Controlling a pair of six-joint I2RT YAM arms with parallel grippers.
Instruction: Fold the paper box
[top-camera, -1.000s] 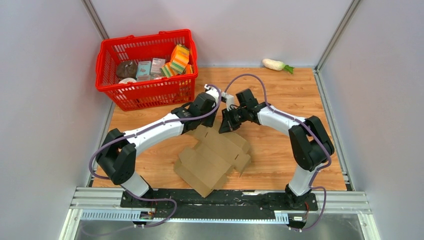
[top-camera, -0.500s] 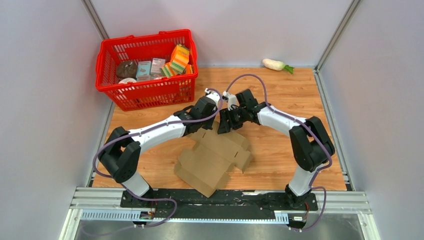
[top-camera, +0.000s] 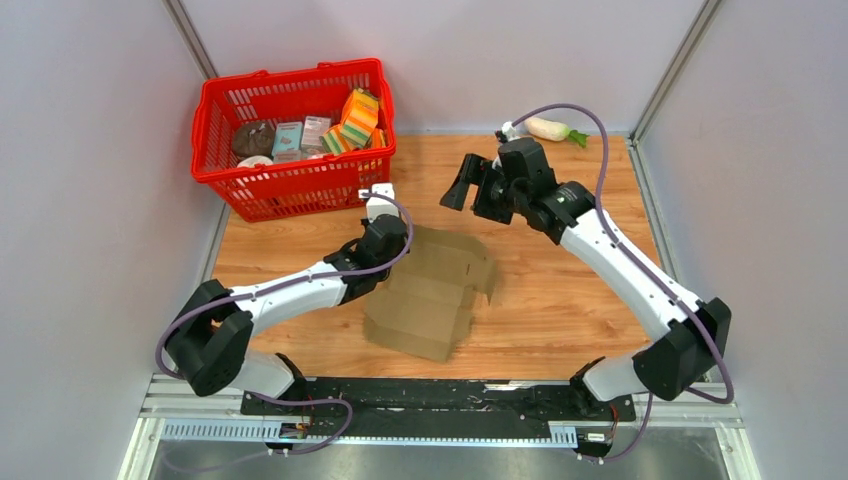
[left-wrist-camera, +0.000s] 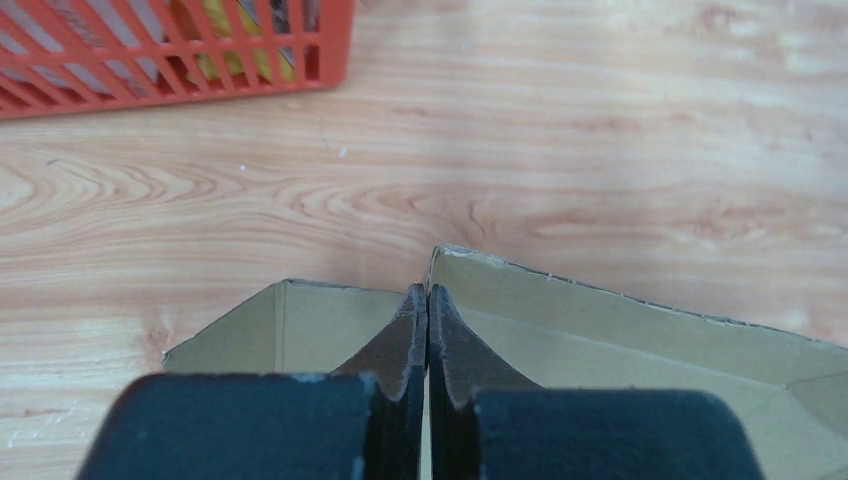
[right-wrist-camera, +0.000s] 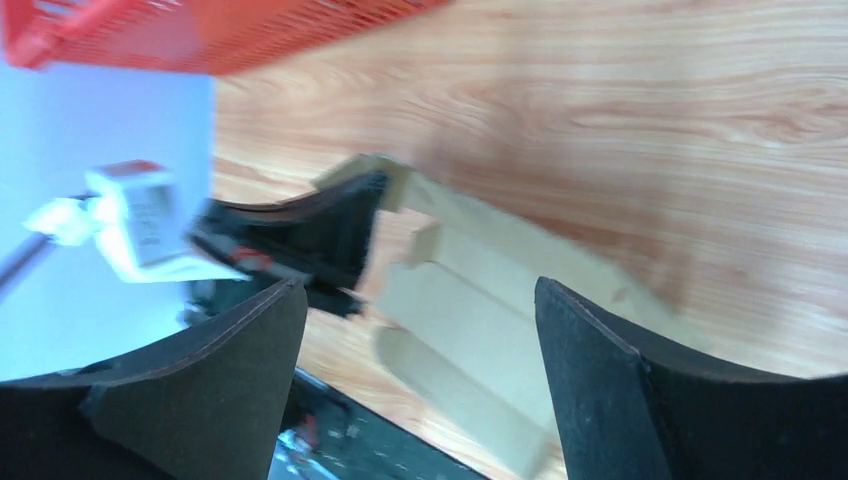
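The paper box (top-camera: 432, 295) is plain brown cardboard lying partly folded at the middle of the table, with walls and flaps raised. My left gripper (top-camera: 393, 252) reaches down at its far-left corner. In the left wrist view the left gripper (left-wrist-camera: 428, 292) is shut, with a thin cardboard edge of the box (left-wrist-camera: 620, 340) pinched between its fingers. My right gripper (top-camera: 456, 191) hangs open in the air behind the box, touching nothing. The right wrist view shows the right gripper (right-wrist-camera: 420, 290) with its fingers wide apart, and the box (right-wrist-camera: 480, 300) far below.
A red basket (top-camera: 290, 175) holding packaged groceries stands at the back left, close behind the left arm. A white radish (top-camera: 550, 128) lies against the back wall at the right. Grey walls close in the table on three sides.
My right gripper opened, let go of the box and swung up and back to the right. My left gripper shut on the box's edge and drew it slightly left and farther back.
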